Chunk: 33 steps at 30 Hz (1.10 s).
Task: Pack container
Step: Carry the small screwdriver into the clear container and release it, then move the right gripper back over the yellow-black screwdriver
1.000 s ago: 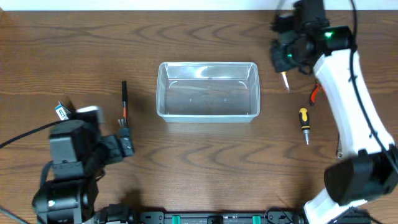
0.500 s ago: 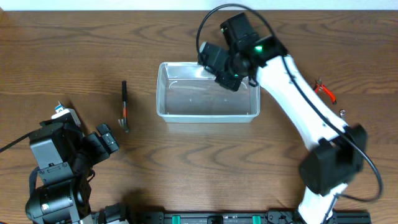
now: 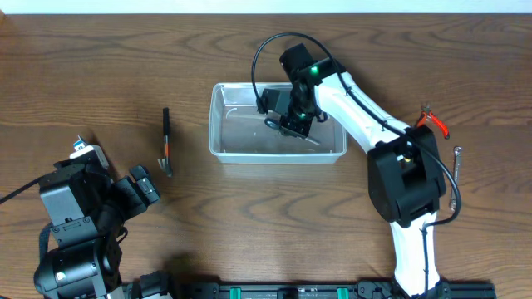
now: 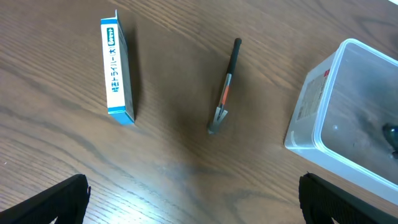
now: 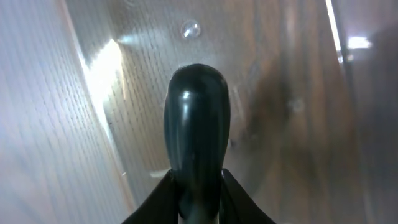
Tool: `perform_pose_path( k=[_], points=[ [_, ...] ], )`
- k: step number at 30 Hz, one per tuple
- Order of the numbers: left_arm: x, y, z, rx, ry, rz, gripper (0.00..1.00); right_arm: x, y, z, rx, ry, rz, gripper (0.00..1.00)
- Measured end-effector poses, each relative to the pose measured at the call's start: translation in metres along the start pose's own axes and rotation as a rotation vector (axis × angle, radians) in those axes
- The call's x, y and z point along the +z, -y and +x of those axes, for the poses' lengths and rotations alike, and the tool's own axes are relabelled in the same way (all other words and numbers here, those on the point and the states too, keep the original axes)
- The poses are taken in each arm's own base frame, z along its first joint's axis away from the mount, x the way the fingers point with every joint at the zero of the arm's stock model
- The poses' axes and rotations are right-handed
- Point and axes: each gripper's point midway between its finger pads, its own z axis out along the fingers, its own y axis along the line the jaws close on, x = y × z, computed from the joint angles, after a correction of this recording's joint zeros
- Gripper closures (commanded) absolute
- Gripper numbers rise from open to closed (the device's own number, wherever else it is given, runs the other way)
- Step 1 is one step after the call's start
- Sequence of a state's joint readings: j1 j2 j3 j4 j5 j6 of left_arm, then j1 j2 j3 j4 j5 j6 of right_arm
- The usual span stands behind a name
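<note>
From where I stand, the right end effector [image 3: 289,124] is down inside the container [image 3: 218,124]. Its two fingers are starting to open around a tool with a black handle [image 5: 198,124]. I think the job now is to let that tool go. To do it well, the arm should go low, close to the floor of the container, so the tool does not fall far and bounce. The thin end of the tool should stay away from the walls. Then the fingers should open slowly and lift straight up, so nothing catches the rim. The container sits in the middle of the desk [image 3: 249,232], right under and around that end effector. The left end effector [image 3: 143,188] is near the front left corner, well apart from the container. Its fingers are wide apart and hold nothing. A small hammer-like tool [image 4: 225,87] lies on the desk between it and the container.
</note>
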<state>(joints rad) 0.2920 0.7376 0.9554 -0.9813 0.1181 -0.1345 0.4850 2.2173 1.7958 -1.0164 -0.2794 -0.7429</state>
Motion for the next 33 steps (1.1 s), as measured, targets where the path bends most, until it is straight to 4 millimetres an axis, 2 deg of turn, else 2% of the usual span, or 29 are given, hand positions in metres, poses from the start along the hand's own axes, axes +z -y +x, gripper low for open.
perform_pose_path(
  k=[2,5,7,11,14,16,17,18,19,22,23,25,27,30,33],
  points=[
    [0.0,0.0,0.0,0.0,0.0,0.002,0.02,0.0,0.0,0.0,0.001,0.002,-0.002,0.59],
    [0.0,0.0,0.0,0.0,-0.001,0.003,0.02,0.0,0.0,-0.001,-0.007,0.006,-0.002,0.59],
    [0.0,0.0,0.0,0.0,-0.001,0.003,0.02,0.0,0.0,-0.002,-0.008,0.007,-0.001,0.62],
    [0.0,0.0,0.0,0.002,-0.002,0.003,0.02,-0.001,0.001,-0.002,0.006,0.009,0.001,0.6],
    [0.0,0.0,0.0,0.017,-0.002,0.003,0.02,-0.013,0.003,-0.008,0.056,0.011,0.013,0.59],
    [0.0,0.0,0.001,0.05,-0.005,0.003,0.02,-0.038,0.014,-0.024,0.108,0.04,0.072,0.53],
    [0.0,0.0,0.001,0.063,-0.007,0.002,0.02,-0.051,0.021,-0.03,0.133,0.058,0.108,0.35],
    [0.001,0.0,0.002,0.08,-0.014,0.002,0.02,-0.07,0.028,-0.037,0.177,0.078,0.161,0.01],
    [0.001,0.0,0.003,0.095,-0.025,0.002,0.02,-0.092,0.036,-0.042,0.217,0.1,0.218,0.01],
    [0.0,0.004,0.004,0.157,-0.082,0.02,0.02,-0.181,0.051,-0.04,0.382,0.196,0.396,0.01],
    [0.0,0.006,0.002,0.167,-0.093,0.028,0.02,-0.204,0.052,-0.035,0.427,0.224,0.428,0.01],
    [-0.001,0.012,-0.006,0.189,-0.106,0.049,0.02,-0.266,0.054,-0.009,0.565,0.298,0.514,0.01],
    [0.0,0.016,-0.014,0.204,-0.11,0.065,0.02,-0.318,0.049,0.037,0.739,0.34,0.583,0.01],
    [0.002,0.019,-0.019,0.214,-0.111,0.081,0.02,-0.355,0.028,0.113,1.005,0.297,0.614,0.01],
    [0.002,0.02,-0.019,0.224,-0.115,0.085,0.02,-0.356,0.005,0.155,1.161,0.212,0.575,0.01]
  ],
)
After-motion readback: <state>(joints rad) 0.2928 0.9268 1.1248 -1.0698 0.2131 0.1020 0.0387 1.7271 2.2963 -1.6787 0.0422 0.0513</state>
